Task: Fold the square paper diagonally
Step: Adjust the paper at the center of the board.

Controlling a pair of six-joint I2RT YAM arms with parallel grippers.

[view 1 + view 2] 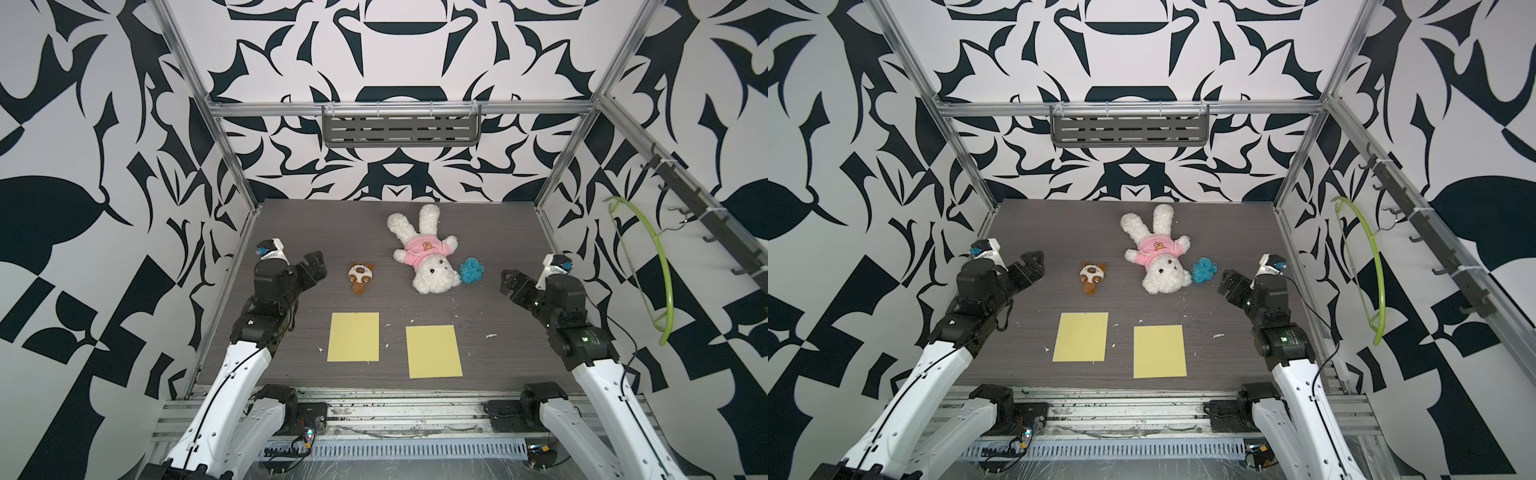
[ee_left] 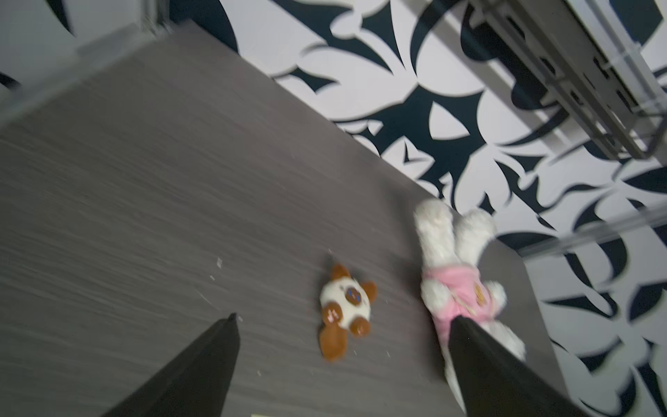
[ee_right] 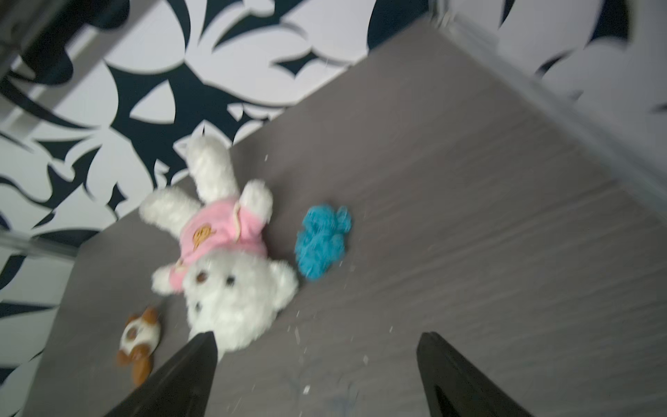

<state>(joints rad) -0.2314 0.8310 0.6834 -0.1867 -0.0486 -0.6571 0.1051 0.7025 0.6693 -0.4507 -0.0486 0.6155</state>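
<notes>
Left yellow paper (image 1: 353,336), right yellow paper (image 1: 434,351): flat on bench (image 1: 478,232), front centre, uncreased. Left tool (image 1: 314,266), right tool (image 1: 510,282): jaws spread, empty, well apart from papers. Fold not begun.

Both top views: bright, even, diffuse light; faint soft shadows on the dark grey wood-grain bench (image 1: 374,232); sharp focus, wide-angle stretch toward edges. Both wrist views: smeared throughout, apparently motion blur.
</notes>
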